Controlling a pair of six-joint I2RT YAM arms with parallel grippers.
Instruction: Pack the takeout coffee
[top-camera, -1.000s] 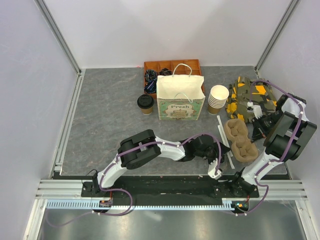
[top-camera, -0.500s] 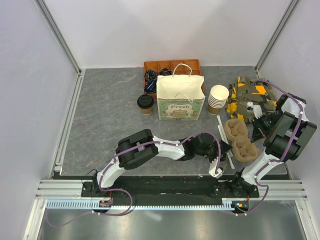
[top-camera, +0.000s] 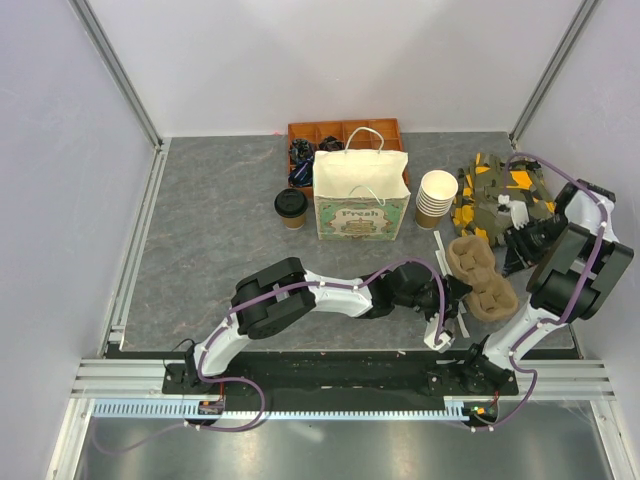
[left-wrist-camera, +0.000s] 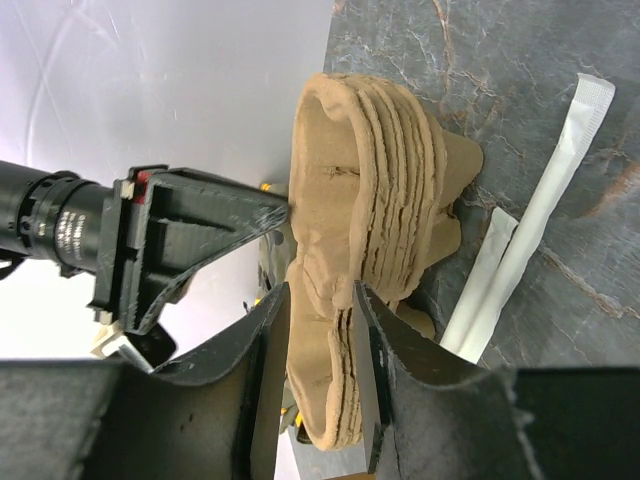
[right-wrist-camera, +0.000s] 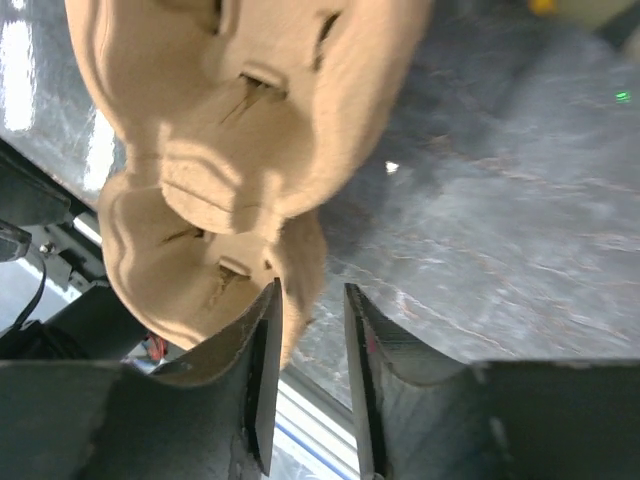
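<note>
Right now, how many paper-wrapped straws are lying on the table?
2 straws. Both lie on the table beside the stack of brown cup trays: one farther out, the other close alongside it, nearer the trays. More could be hidden under the stack.

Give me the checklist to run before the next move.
1. Left hand clamped on the rim of the stack of pulp cup trays: ok.
2. Right hand released, jaws apart beside the tray rim: ok.
3. One tray separated from the stack: not yet.
4. Takeout coffee upright with its black lid on: ok.
5. Paper bag standing upright: ok.
6. Coffee packed: not ok, it stands on the table left of the bag, outside it.
</note>
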